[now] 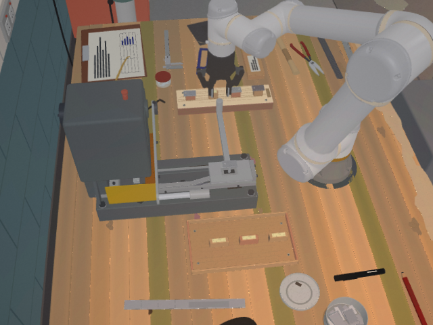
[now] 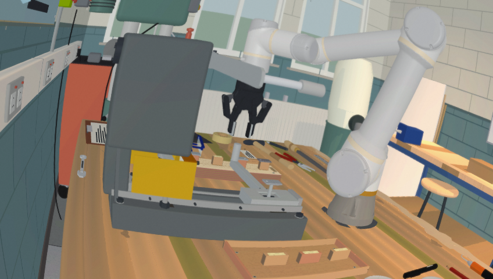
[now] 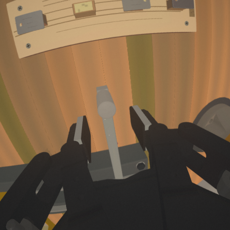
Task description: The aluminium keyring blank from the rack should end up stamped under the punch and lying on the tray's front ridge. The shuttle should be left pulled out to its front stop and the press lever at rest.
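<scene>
The keyring blanks sit on a light wooden rack (image 1: 225, 99) at the far side of the bench: grey blanks (image 3: 29, 22) (image 3: 135, 4) on blocks, one darker blank (image 3: 180, 4), and one bare block (image 3: 84, 8). I cannot tell which is aluminium. The shuttle (image 1: 232, 172) stands at the front end of the press rails, and its upright handle (image 1: 219, 103) rises toward the rack, with my gripper (image 1: 220, 91) open and empty above the handle's tip (image 3: 106, 106). The press lever (image 2: 273, 81) juts out from the grey press housing (image 1: 106, 129). The tray (image 1: 241, 242) carries three ridge blocks.
The press housing and its yellow guard (image 1: 130, 193) stand left of the shuttle. Behind the rack lie a red-lidded pot (image 1: 163, 78), a square (image 1: 169, 52), pliers (image 1: 307, 57) and a clipboard (image 1: 113, 52). Near the front are a ruler (image 1: 184, 303), round dishes (image 1: 299, 291) and a black pen (image 1: 359, 274).
</scene>
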